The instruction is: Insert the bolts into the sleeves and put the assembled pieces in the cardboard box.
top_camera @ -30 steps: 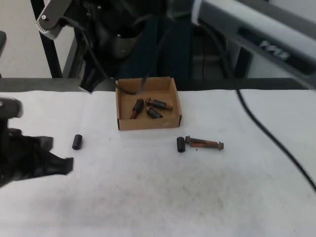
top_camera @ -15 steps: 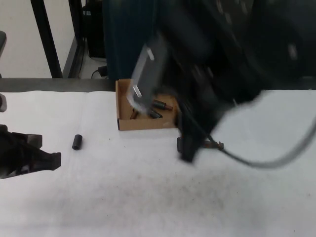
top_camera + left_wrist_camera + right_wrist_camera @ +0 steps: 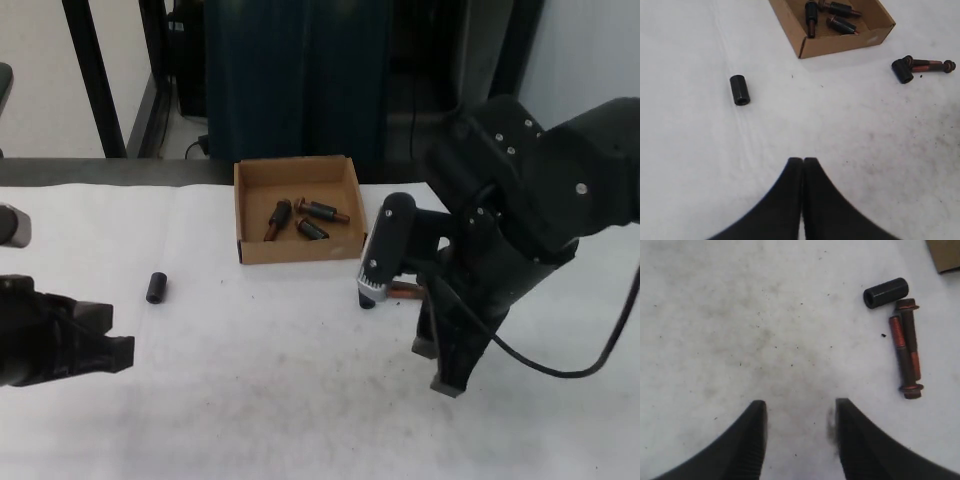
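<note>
Two risks: the left gripper [image 3: 803,162], clenched empty, sits near the lone sleeve [image 3: 739,89], which may roll if nudged; to the right of the cardboard box [image 3: 300,247], the right gripper [image 3: 800,407], spread wide, could pinch both touching bolts [image 3: 911,347] beside the second sleeve [image 3: 885,292].

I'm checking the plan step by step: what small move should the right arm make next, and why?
Probably ease the right gripper toward the two bolts and lower over one. Its fingers are open and empty, and the bolts lie loose beside a sleeve, not yet inserted.
</note>
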You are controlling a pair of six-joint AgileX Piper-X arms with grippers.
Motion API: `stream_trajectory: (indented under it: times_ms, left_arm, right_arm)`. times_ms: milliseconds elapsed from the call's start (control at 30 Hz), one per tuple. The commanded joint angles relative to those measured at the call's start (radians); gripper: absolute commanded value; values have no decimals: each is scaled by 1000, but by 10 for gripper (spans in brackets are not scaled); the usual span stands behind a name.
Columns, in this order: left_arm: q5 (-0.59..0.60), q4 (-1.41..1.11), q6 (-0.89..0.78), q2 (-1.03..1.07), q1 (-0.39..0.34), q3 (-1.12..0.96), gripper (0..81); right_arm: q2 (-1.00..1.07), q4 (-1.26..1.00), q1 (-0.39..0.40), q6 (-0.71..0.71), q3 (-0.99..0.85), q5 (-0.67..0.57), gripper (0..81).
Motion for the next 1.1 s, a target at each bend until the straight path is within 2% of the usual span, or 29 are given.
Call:
stream_trajectory:
  times_ms: [0, 133, 400, 533, 600, 667, 833, 1067]
  left_arm:
    - [26, 7, -35, 26, 0, -12, 4]
    - [54, 7, -34, 43, 0, -12, 4]
    - [60, 2, -34, 43, 0, -7, 4]
    - [60, -69, -34, 43, 0, 25, 4]
    - [60, -90, -34, 43, 0, 41, 4]
    - [60, -83, -34, 43, 0, 47, 4]
    - [60, -90, -34, 43, 0, 46, 4]
    - [60, -90, -47, 43, 0, 46, 4]
  right_arm:
    - [28, -6, -31, -103, -23, -49, 423]
    - [95, -6, -76, -200, -60, -57, 419]
    - [228, -6, -145, -289, -189, -91, 407]
    - [284, -6, -177, -299, -253, -109, 299]
    - [304, -6, -190, -301, -280, -84, 235]
    - [322, -6, -198, -301, -296, -55, 207]
    - [337, -4, -203, -301, -304, -35, 207]
    - [338, -4, -203, -299, -304, -93, 207]
